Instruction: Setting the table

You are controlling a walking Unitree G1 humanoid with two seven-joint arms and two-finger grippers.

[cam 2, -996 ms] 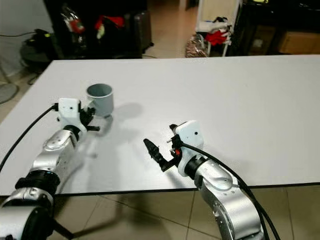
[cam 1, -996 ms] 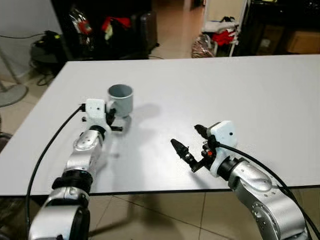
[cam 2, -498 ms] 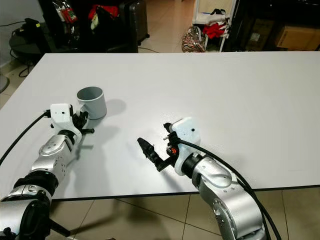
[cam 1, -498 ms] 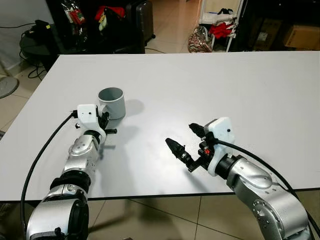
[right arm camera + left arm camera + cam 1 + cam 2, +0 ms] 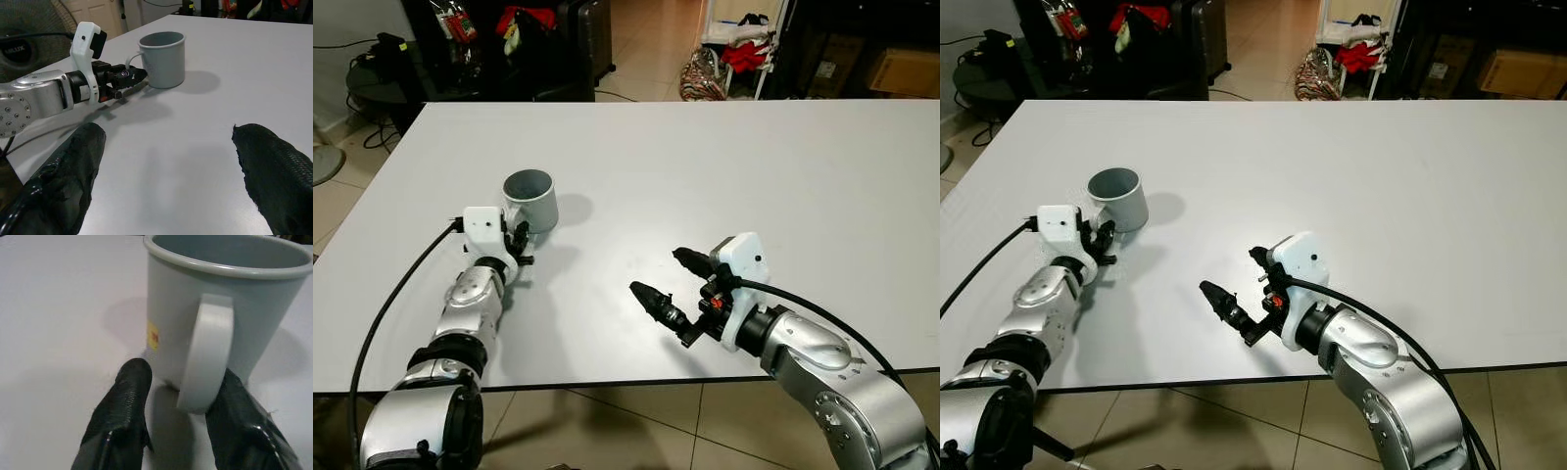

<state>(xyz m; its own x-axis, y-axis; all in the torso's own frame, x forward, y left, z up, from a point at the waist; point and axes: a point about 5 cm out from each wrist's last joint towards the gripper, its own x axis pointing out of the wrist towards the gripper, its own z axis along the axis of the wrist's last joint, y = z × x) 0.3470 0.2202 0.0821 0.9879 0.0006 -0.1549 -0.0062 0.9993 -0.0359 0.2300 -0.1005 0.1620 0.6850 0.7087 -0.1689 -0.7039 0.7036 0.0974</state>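
A grey mug [image 5: 530, 199] stands upright on the white table [image 5: 754, 166], left of centre. My left gripper [image 5: 521, 242] is at the mug's near side. In the left wrist view its two black fingers [image 5: 128, 396] are open on either side of the mug's handle [image 5: 208, 347]. One finger is close against the handle and the other stands apart from it. My right gripper [image 5: 657, 271] hovers open over the table's front middle with nothing between its fingers. The right wrist view faces the mug [image 5: 163, 58] and the left arm [image 5: 44, 95].
The table's front edge [image 5: 607, 380] runs just below both arms, with tiled floor under it. Beyond the far edge stand dark furniture, a suitcase [image 5: 582, 34] and bags of red cloth [image 5: 744, 54]. Bare white tabletop spreads to the right of the mug.
The whole view has shifted since a second ago, so the camera moved. My left gripper stays at the mug's handle. The right gripper has edged slightly toward the left.
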